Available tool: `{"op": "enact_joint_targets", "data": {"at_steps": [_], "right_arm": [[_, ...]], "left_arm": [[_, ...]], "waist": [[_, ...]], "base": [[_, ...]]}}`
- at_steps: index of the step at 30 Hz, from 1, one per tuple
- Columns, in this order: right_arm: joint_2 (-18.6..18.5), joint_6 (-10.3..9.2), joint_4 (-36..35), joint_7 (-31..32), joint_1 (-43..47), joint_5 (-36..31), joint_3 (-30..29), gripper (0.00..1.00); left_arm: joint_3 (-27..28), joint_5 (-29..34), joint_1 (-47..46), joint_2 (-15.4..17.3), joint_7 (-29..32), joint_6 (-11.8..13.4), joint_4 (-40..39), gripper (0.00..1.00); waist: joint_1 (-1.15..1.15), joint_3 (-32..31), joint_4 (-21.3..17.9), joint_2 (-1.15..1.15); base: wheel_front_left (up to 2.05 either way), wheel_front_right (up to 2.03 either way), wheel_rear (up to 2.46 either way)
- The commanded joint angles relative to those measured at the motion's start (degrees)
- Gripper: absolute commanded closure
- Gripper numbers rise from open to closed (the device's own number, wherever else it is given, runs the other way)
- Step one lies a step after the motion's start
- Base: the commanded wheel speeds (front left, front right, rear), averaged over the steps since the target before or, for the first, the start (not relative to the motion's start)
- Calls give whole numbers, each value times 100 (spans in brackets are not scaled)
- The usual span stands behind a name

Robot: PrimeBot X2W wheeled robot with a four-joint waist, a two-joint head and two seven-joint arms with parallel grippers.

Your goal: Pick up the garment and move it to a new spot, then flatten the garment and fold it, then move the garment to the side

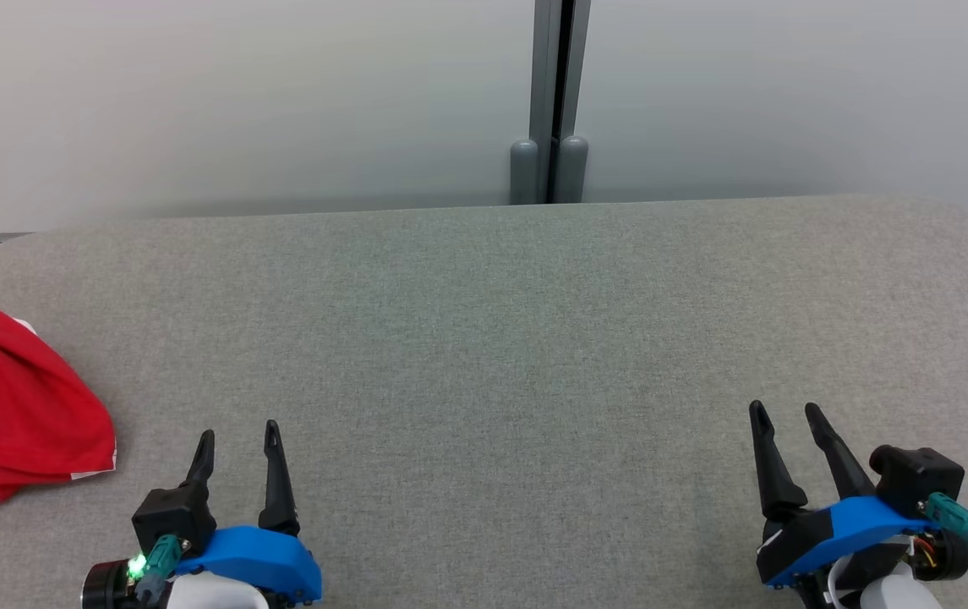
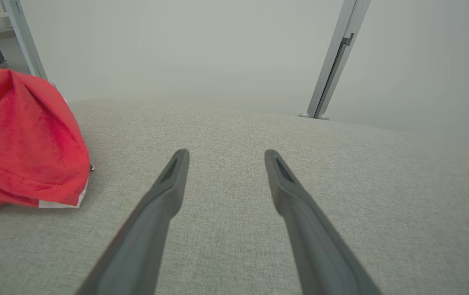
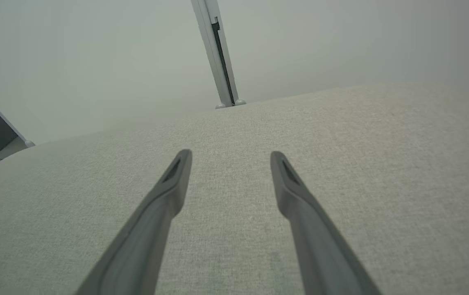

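Hovering low over the near edge of the grey surface (image 1: 484,338), the left claw (image 1: 239,428) and right claw (image 1: 784,408) both stand spread wide and empty, so I judge the first step, picking up the garment (image 1: 19,397), not yet begun. It lies crumpled, red with white trim, just left of the left claw and apart from it, so the next move calls for that claw to swing left and close on a fold. Farther off I make out no container before the pale wall (image 1: 238,101).
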Motion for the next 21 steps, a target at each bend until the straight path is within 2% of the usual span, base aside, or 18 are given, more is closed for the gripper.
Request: {"op": "enact_joint_targets", "data": {"at_steps": [1, 13, 21], "right_arm": [[10, 12, -4, -64, -45, -196, -4, 0], [55, 14, -132, -206, 13, -841, -344, 0], [68, 15, -94, -281, 25, -1161, -425, 0]], "left_arm": [[-9, 152, -34, 43, -58, 75, 9, 0], [95, 654, 58, 13, -203, 262, -10, 0], [112, 993, 65, 1, -276, 256, 8, 0]], "waist": [[0, 0, -2, 0], [0, 5, 2, 0], [0, 26, 14, 0]], "base": [[0, 0, 0], [0, 0, 0], [0, 0, 0]]}}
